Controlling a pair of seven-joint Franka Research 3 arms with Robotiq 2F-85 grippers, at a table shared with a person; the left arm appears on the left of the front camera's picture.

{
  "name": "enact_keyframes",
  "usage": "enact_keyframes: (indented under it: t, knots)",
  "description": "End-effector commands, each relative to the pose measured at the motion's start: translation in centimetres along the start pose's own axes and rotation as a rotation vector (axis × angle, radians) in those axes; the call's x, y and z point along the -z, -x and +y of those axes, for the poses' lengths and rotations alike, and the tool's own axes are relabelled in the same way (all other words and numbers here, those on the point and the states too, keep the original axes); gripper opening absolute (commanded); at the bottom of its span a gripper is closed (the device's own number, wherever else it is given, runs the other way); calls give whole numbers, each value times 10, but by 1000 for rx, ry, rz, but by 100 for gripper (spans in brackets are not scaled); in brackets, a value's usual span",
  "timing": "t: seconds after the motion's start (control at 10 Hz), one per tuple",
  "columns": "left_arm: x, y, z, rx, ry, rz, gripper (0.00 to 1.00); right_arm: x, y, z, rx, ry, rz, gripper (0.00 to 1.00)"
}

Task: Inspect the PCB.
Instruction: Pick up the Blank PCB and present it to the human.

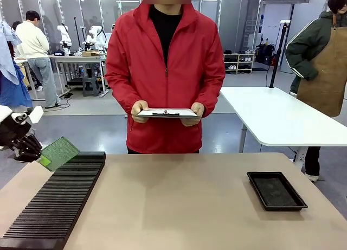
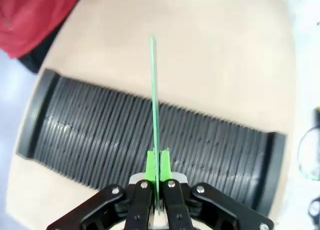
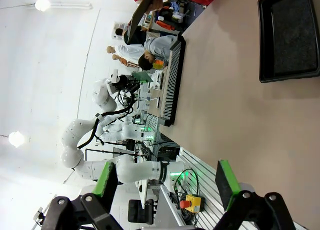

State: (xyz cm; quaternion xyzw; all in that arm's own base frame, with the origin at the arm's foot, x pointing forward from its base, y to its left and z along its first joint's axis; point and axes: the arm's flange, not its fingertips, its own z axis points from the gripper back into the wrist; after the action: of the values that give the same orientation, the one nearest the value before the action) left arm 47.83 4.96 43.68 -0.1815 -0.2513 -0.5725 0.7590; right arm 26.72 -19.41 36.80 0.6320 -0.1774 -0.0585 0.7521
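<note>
**Front view:** the left gripper [image 1: 40, 156] pinches the PCB [image 1: 60, 151] by one edge. It holds the board tilted in the air just above the far end of the black slotted rack [image 1: 54, 201]. Beyond the rack a person holds a clipboard [image 1: 166, 113], and a black tray [image 1: 276, 191] lies well to the rack's right.

**Left wrist view:** the PCB [image 2: 154, 95] shows edge-on as a thin, straight green line over the rack [image 2: 90, 125]. The green pads [image 2: 150, 165] press flat on both its faces. It looks light and stiff, with no sag. It is probably smooth-faced and brittle at the corners, so a grip on the bare margin suits it, square on and without twisting.

**Right wrist view:** the right gripper [image 3: 165, 182] has its fingers spread wide and holds nothing, well apart from the rack [image 3: 172, 75].
</note>
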Motion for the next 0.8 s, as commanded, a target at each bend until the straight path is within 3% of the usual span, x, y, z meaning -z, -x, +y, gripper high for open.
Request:
enact_keyframes:
  t: [0.0,0.3,0.4,0.7]
  knots:
    - [8,8,4,-125,103,-181,0,0,1,1,-2,-10,-4,100]
    - [41,13,-8,-278,116,-278,0,0,1,1,-2,-10,-4,100]
    - [23,13,-7,-174,115,-215,0,0,1,1,-2,-10,-4,100]
    - [23,13,-7,-174,115,-215,0,0,1,1,-2,-10,-4,100]
